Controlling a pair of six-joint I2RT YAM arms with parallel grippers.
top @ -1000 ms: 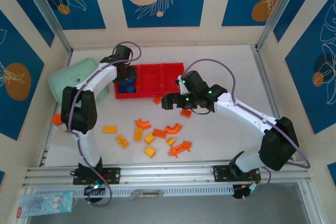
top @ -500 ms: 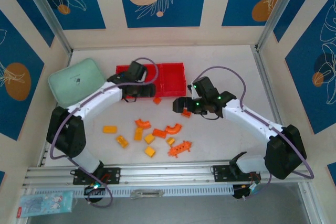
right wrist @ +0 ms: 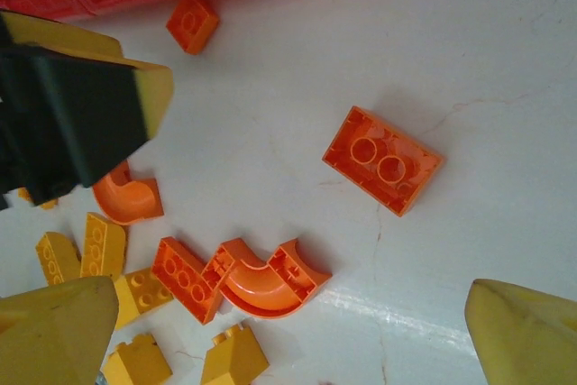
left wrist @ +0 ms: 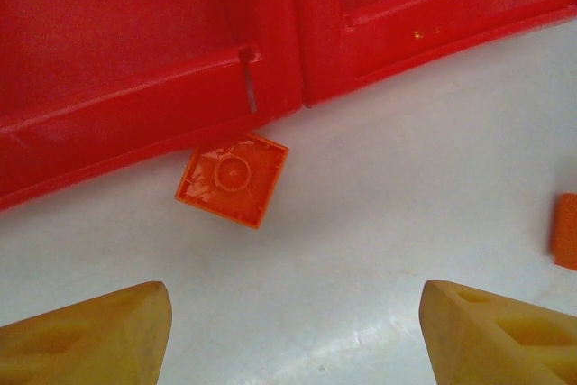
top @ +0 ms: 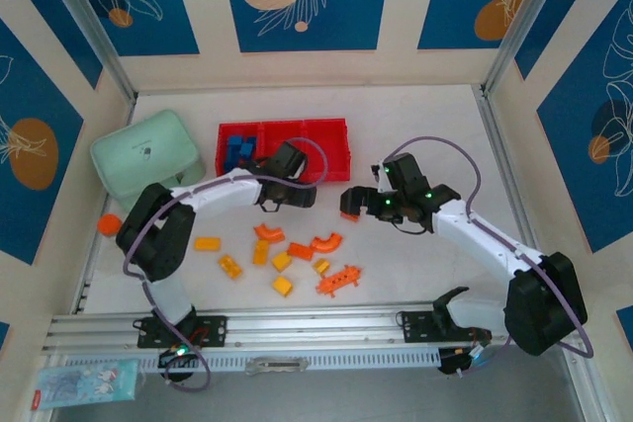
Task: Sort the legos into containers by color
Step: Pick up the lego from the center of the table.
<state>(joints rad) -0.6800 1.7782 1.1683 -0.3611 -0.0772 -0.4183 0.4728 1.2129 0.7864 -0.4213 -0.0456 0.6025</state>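
**Legos (top: 282, 262) scattered short of the red tray (top: 331, 145)**

Orange and yellow pieces are seen strewn over the white table (top: 415, 116), on the arm-base side of both pincers. The left pincer (left wrist: 297, 340) is held well apart with nothing gripped. Just ahead of its fingertips a small square orange brick (left wrist: 233, 178) is pictured at the foot of the tray's near wall. Bare table is left between the fingers and off to their right.

The right pincer (right wrist: 293, 340) is spread to its widest, empty. An orange two-stud brick (right wrist: 383, 160) is shown ahead of it, hollow side up, with open table all round. To the left of that pincer a curved orange arch (right wrist: 266, 281) and yellow bricks (right wrist: 81, 254) are crowded together. Blue bricks (top: 237, 148) are seen gathered in the tray's end compartment, beyond and to the left of the left pincer.
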